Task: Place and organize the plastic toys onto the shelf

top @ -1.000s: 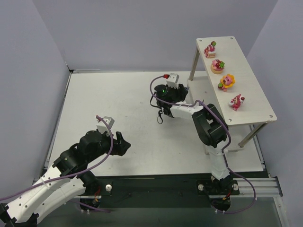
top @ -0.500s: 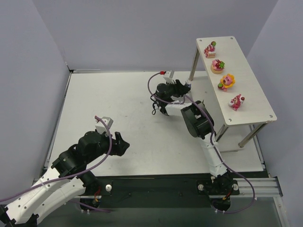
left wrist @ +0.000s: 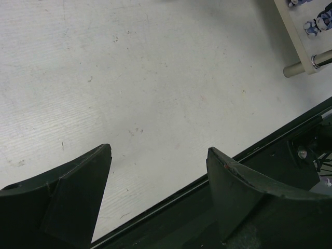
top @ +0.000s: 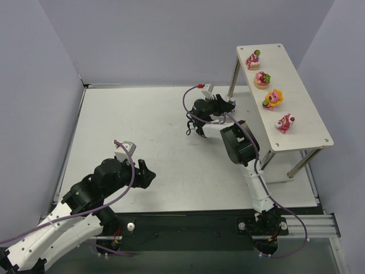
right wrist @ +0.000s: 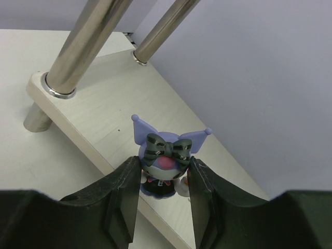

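Your right tool is closed on a dark figurine, with one finger pressed to each flank of its body. The figurine is upright: its long axis runs vertically, its two pointed ears are uppermost, and its striped bow and face are turned toward the wrist camera. It sits over the long edge of the lower board of the shelf, near the end where two metal legs rise. Whether its base touches the board cannot be determined. In the overhead view this tool reaches in under the far-left end of the top board. That board's long axis runs diagonally from far left to near right. Four bright toys stand on it in a single row along that axis, spaced apart and all upright. Your left wrist view shows two more dark figurines on the lower board, at the frame's upper right corner. Your left tool is open, jaws wide apart, above the counter near its front edge and well apart from the shelf.
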`<state>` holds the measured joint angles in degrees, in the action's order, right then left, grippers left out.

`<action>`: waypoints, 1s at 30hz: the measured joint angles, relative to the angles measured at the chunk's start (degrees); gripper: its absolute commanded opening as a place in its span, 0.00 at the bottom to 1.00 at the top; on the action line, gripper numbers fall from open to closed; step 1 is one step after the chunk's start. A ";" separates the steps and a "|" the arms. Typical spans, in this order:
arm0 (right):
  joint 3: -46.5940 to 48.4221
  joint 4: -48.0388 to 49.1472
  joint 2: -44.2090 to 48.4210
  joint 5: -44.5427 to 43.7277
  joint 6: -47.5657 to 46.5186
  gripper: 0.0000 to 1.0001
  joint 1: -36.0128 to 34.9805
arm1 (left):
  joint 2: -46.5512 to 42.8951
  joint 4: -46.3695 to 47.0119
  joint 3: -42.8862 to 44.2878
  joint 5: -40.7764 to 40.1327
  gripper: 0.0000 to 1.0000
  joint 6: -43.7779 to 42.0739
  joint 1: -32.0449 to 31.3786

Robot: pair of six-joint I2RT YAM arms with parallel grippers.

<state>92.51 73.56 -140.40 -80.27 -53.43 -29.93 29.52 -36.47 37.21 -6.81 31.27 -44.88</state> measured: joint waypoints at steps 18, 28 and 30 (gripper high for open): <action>0.50 0.02 0.00 -1.33 14.95 0.00 3.58 | 5.27 -0.15 0.02 0.20 0.84 -0.17 0.00; -0.02 0.04 0.00 -0.70 23.91 0.02 3.93 | 5.77 -0.20 0.02 0.20 0.84 -0.17 0.00; -0.76 -0.02 0.00 -0.15 25.51 0.02 4.13 | 5.95 -0.20 0.00 0.20 0.84 -0.17 0.00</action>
<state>91.74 73.54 -140.40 -80.42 -27.92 -25.80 35.46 -36.67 37.21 -6.61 31.09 -44.88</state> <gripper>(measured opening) 0.379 0.840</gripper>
